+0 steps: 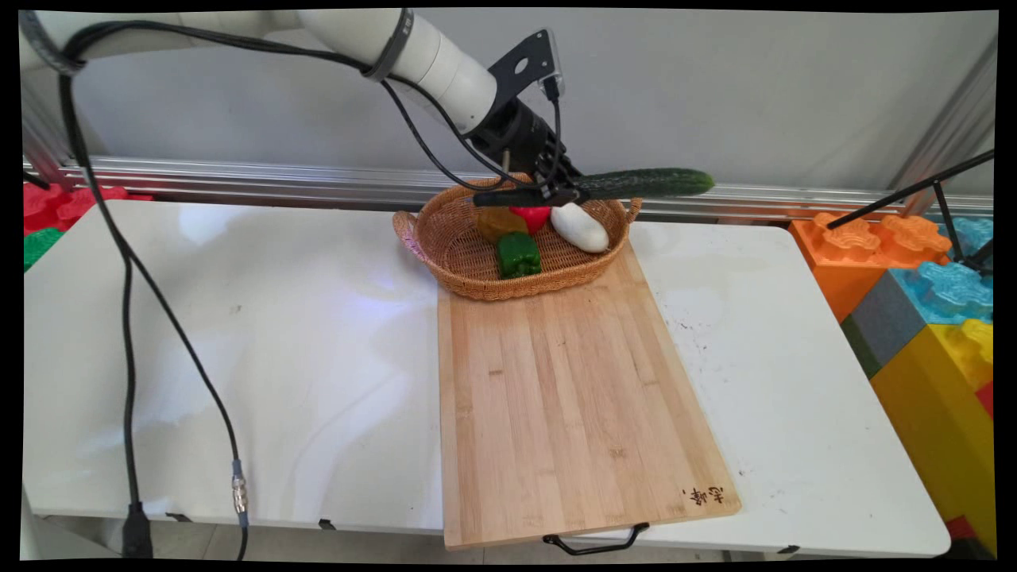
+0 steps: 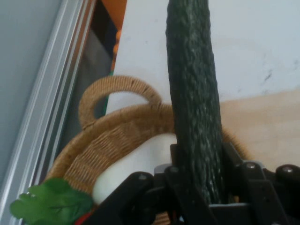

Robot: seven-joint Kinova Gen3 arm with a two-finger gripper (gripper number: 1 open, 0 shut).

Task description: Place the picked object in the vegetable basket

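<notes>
- I have the gripper (image 1: 556, 191) closed on a cucumber (image 1: 647, 183), clamped around its middle; through the hand camera its black fingers (image 2: 180, 168) press against both sides of the cucumber (image 2: 194, 93).
- The cucumber is long, dark green and bumpy-skinned, held roughly level in the air above the far rim of the basket (image 1: 469, 274), its free end reaching out past the basket's right handle.
- The basket is oval, woven tan wicker with a looped handle at each end; it sits at the far end of the cutting board (image 1: 556, 397), overlapping the board's top edge.
- Inside the basket I see a glossy green bell pepper (image 1: 519, 254), a red pepper (image 1: 531, 216) partly hidden under the gripper, a yellow-orange piece (image 1: 499, 222) beside it, and a smooth white elongated vegetable (image 1: 580, 228) lying against the right side.
- The cutting board is pale striped bamboo with a dark mark in its near right corner and a black wire handle (image 1: 596, 542) hanging over the bench's front edge.
- The bench (image 1: 238, 342) is flat white, slightly scuffed to the right of the board.
- Black cables (image 1: 127, 318) hang from the arm across the bench's left side.
- Large plastic building blocks (image 1: 929, 302) in orange, blue, grey and yellow stand off the bench's right end; red and green ones (image 1: 48, 214) show at the far left.
- An aluminium rail (image 1: 238, 179) runs along the wall behind the bench.
</notes>
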